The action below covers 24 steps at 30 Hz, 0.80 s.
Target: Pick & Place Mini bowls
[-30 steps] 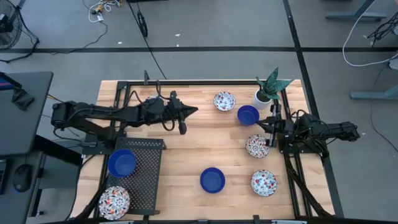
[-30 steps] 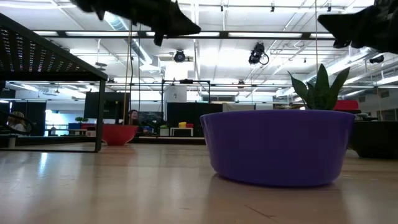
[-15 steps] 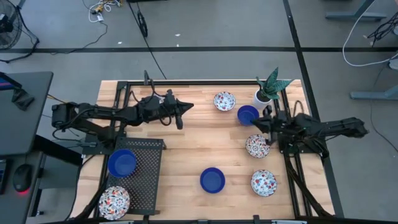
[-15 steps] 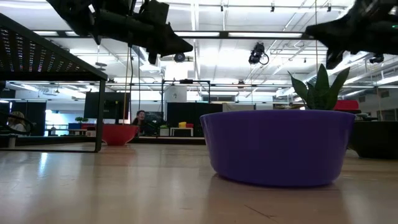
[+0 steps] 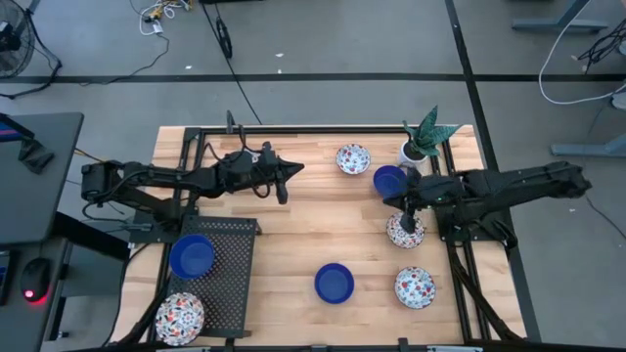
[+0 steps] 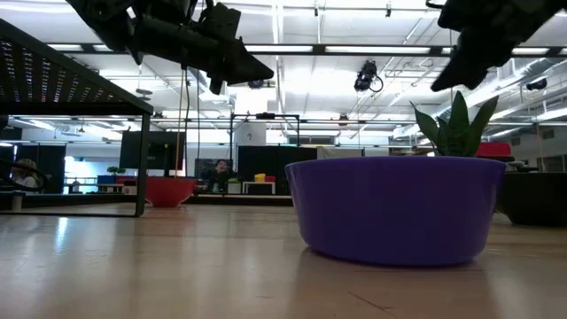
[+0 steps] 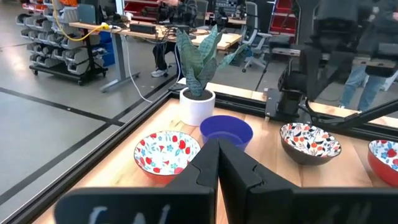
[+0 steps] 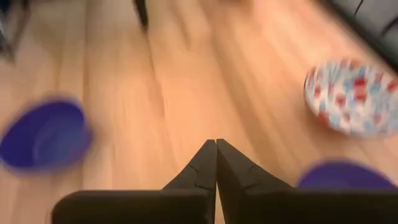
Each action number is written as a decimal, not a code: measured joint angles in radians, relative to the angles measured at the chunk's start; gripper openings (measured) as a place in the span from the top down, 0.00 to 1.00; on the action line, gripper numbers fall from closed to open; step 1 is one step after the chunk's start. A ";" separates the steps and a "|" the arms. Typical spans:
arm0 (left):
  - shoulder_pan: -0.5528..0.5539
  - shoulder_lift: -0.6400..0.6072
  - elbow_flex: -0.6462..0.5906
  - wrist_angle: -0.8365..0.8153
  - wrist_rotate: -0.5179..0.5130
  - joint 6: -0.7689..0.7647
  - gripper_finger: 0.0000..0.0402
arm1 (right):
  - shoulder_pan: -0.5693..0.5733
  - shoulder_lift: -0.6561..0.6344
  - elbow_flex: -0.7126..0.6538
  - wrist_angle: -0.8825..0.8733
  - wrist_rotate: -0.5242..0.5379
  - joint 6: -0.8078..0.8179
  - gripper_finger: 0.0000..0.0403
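Around white plant pot: three blue bowls, four floral bowls; left gripper and right gripper fingers pressed together.

My table is pale wood — planked, smooth, with a soft sheen in the low view. The rack on it looks like matt black perforated metal. The blue mini bowls are glossy and plain; the floral mini bowls look like glazed ceramic. My own fingers are matt black — plastic, by the look. The plant pot is smooth white.
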 joint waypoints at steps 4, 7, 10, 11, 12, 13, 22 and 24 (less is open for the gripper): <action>0.000 0.000 0.000 -0.012 0.000 0.000 0.97 | 0.050 0.123 0.130 -0.239 -0.068 -0.013 0.90; 0.000 0.000 0.000 -0.029 0.000 -0.001 0.97 | 0.090 0.194 0.183 -0.329 -0.142 0.007 0.82; 0.000 0.000 0.000 -0.033 0.000 0.000 0.97 | 0.130 0.243 0.190 -0.370 -0.233 0.061 0.71; 0.000 0.000 0.000 -0.036 0.000 0.000 0.97 | 0.146 0.255 0.191 -0.381 -0.254 0.086 0.67; 0.000 0.000 0.000 -0.037 0.000 -0.001 0.97 | 0.163 0.268 0.191 -0.396 -0.267 0.112 0.63; 0.000 0.000 0.000 -0.037 0.000 0.000 0.97 | 0.180 0.280 0.191 -0.411 -0.269 0.139 0.60; 0.000 0.000 0.000 -0.045 0.000 0.000 0.97 | 0.365 0.311 0.139 -0.400 -0.225 0.396 0.46; 0.000 0.000 0.000 -0.046 0.000 0.000 0.97 | 0.418 0.310 0.122 -0.349 -0.225 0.438 0.47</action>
